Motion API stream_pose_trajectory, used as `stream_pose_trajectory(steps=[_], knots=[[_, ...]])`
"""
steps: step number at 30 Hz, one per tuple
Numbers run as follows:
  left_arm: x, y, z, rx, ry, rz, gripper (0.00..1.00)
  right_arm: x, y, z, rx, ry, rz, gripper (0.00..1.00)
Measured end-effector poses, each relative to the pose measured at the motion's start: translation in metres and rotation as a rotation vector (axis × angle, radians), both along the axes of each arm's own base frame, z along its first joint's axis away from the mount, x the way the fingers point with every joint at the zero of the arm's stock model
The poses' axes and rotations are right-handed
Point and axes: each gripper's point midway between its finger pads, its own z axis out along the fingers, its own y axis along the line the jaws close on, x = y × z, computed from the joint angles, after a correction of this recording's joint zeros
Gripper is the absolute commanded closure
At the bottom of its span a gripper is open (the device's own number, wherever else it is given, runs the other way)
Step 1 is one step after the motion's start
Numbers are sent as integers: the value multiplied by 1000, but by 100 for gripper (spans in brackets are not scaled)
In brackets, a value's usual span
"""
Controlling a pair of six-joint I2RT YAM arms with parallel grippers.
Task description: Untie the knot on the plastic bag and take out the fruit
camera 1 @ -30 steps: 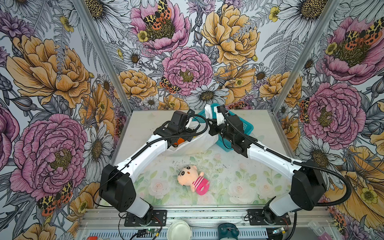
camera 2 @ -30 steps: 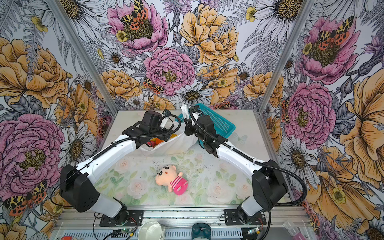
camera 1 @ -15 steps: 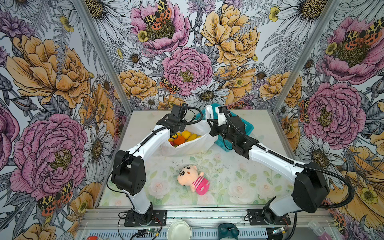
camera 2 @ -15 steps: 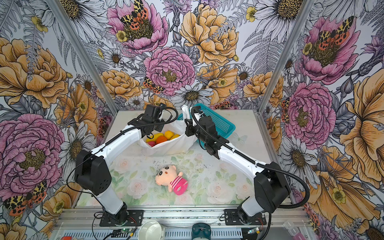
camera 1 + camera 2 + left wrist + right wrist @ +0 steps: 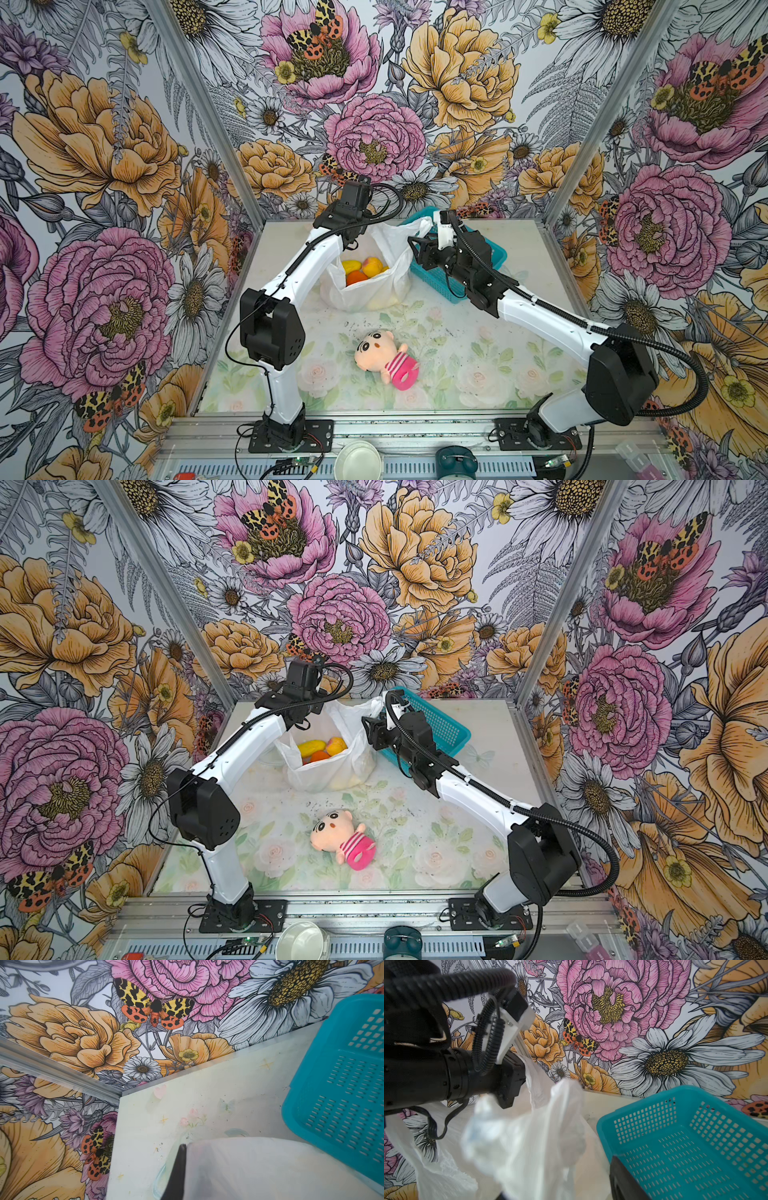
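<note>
In both top views the left gripper [image 5: 354, 244] pinches the plastic bag [image 5: 374, 293] by its rim, keeping the mouth open over the fruit [image 5: 358, 271]. The right gripper [image 5: 415, 252] looks spread beside the bag.
Left wrist: a fingertip [image 5: 176, 1167] presses plastic.
Right wrist: loose, blurred plastic hangs near the teal basket [image 5: 685, 1147].

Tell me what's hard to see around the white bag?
- Glossy toy fruit: both top views show a few; the crinkly white plastic bag hides the rest.
- Left gripper: left wrist view shows one black finger; bag plastic covers the other.
- Right gripper: tiny in top views; blurred plastic covers part of the right wrist view.
- Teal slotted plastic basket: right arm covers part in top views; wrist views cut it off.
</note>
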Motion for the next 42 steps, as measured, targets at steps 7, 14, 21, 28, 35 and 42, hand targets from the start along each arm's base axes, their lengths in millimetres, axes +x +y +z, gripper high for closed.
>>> stream_pose_trajectory(steps=[7, 14, 21, 28, 35, 42], knots=[[-1, 13, 50, 108, -96, 105, 100, 1, -1, 1, 1, -3, -1, 14], [-9, 24, 89, 132, -182, 192, 100, 0, 0, 1, 2, -2, 7, 11], [-41, 5, 70, 135, -142, 155, 100, 0, 2, -3, -1, 5, 16, 9], [-89, -10, 22, 72, -55, 93, 100, 0, 5, -11, -14, 20, 26, 0], [-121, -40, -30, 7, 61, -14, 100, 1, 5, -16, -156, 11, 53, 1], [-132, -58, -40, 0, 85, -56, 100, -13, 17, -26, -297, -44, 201, 0]])
